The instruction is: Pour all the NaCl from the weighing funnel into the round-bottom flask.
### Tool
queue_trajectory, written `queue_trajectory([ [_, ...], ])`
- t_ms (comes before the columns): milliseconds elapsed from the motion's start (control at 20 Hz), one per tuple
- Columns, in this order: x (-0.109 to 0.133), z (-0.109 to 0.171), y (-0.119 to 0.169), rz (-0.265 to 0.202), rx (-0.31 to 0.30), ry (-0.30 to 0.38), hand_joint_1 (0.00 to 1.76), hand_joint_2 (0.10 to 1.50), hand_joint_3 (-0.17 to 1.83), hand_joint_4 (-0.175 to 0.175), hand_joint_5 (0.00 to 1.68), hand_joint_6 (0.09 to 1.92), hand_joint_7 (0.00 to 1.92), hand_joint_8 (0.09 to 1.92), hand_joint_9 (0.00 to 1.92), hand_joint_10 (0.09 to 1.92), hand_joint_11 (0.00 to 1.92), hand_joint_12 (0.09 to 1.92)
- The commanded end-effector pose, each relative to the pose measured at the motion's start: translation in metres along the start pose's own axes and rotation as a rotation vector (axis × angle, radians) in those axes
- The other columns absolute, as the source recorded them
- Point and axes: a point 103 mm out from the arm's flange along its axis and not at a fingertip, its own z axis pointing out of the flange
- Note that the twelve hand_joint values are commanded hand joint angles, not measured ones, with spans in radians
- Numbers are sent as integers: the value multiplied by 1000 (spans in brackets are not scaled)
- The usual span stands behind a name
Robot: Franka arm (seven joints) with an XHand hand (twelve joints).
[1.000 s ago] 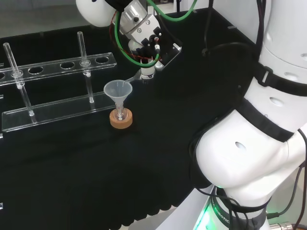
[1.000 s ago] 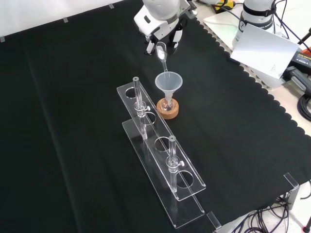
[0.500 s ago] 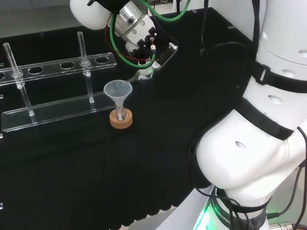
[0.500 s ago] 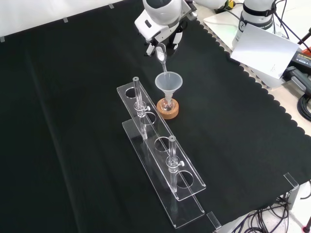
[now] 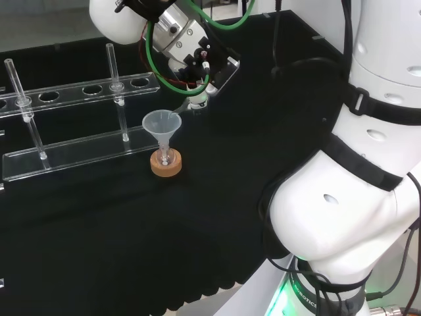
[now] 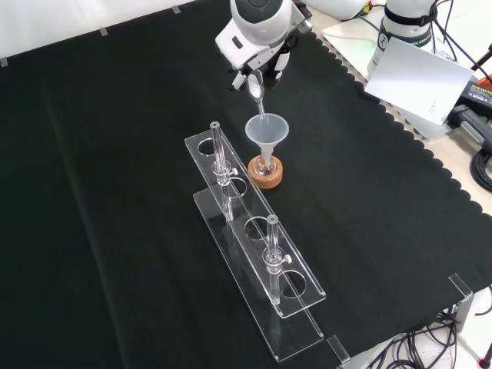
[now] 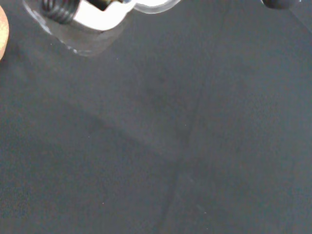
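A small round-bottom flask (image 5: pixel 165 158) (image 6: pixel 265 164) sits on a cork ring (image 5: pixel 166 165) (image 6: pixel 265 172) with a clear plastic funnel (image 5: pixel 161 124) (image 6: pixel 266 130) in its neck. The hand (image 5: pixel 192 56) (image 6: pixel 257 55) is just beyond the funnel, shut on a clear glass weighing funnel (image 5: pixel 187 105) (image 6: pixel 257 90). The weighing funnel is tilted with its thin spout reaching down to the plastic funnel's rim. In the wrist view a blurred white part of the hand (image 7: pixel 95 14) is against black cloth, with a sliver of the cork ring (image 7: pixel 3 31) at the edge.
A clear acrylic rack (image 5: pixel 79 122) (image 6: pixel 257 246) stands beside the flask, holding two thin glass tubes (image 5: pixel 113 66) (image 6: pixel 219 150). The arm's big white links (image 5: pixel 368 164) take up the head view's right. Papers and cables (image 6: pixel 430 77) lie past the cloth's edge.
The hand has shifted a little to the left in the head view and turned, tilting the weighing funnel more steeply toward the plastic funnel.
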Motion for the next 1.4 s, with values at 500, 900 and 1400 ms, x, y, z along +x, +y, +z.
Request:
queue_trajectory([
  [500, 5, -10, 0, -3, -4, -53, 1090, 801, 456, 175, 1182, 760, 1452, 195, 1615, 87, 1320, 707],
  [900, 9, -11, -1, 1, -5, -72, 1089, 802, 456, 175, 1181, 762, 1450, 195, 1614, 87, 1320, 707],
  [1400, 11, -14, -2, 7, 6, -108, 1089, 803, 455, 175, 1179, 765, 1449, 195, 1612, 87, 1319, 707],
])
